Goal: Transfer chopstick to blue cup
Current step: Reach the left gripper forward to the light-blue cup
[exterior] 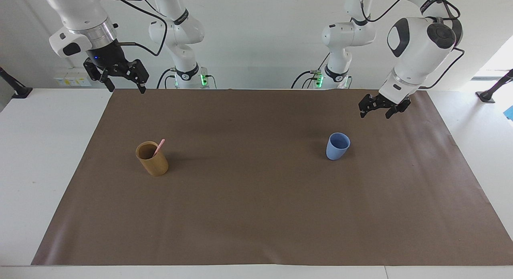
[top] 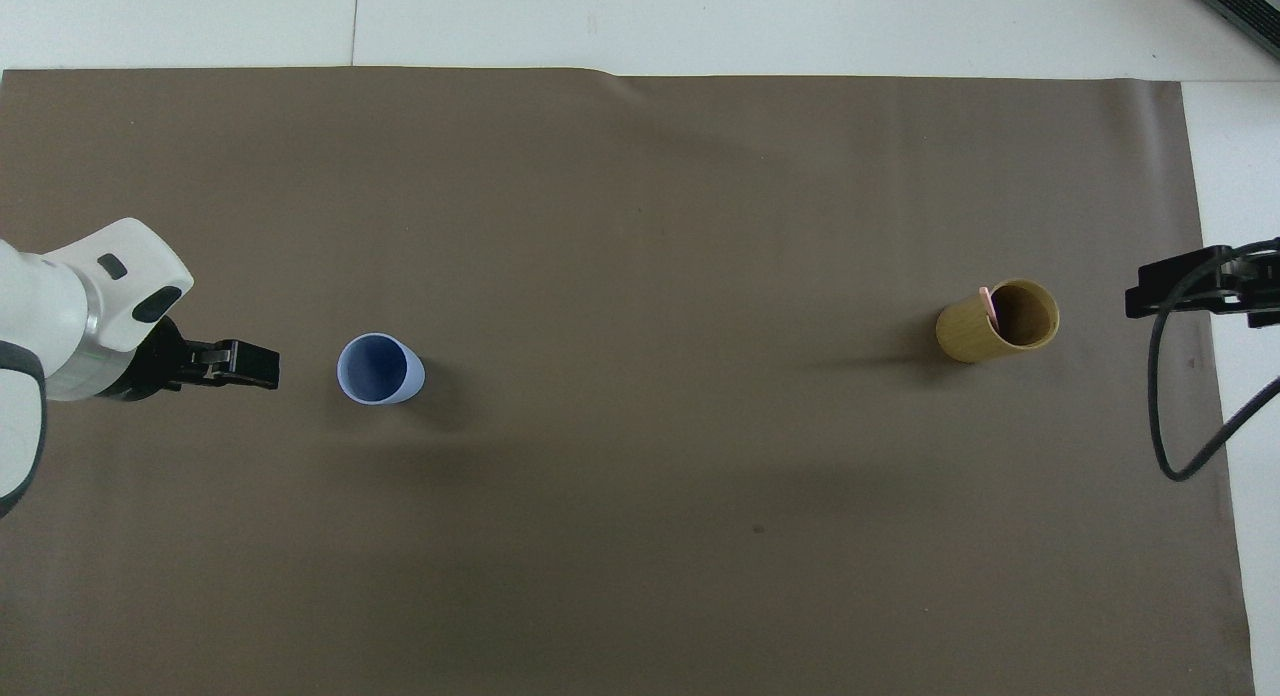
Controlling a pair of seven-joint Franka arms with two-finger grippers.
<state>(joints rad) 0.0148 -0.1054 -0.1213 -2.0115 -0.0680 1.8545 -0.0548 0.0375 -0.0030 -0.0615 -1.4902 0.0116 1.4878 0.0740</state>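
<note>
A pale pink chopstick (exterior: 159, 147) (top: 988, 305) leans inside a tan-brown cup (exterior: 152, 160) (top: 975, 329) toward the right arm's end of the brown mat. The light blue cup (exterior: 337, 146) (top: 379, 369) stands upright and empty toward the left arm's end. My left gripper (exterior: 375, 112) (top: 262, 365) hangs open in the air above the mat, close beside the blue cup and apart from it. My right gripper (exterior: 124, 85) (top: 1145, 294) waits open, high over the mat's edge, well away from the tan cup.
A brown mat (exterior: 256, 215) (top: 640, 226) covers most of the white table (exterior: 44, 150). A black cable (top: 1165, 416) loops down from the right arm over the mat's edge. A dark device (top: 1245, 1) lies at the table's corner.
</note>
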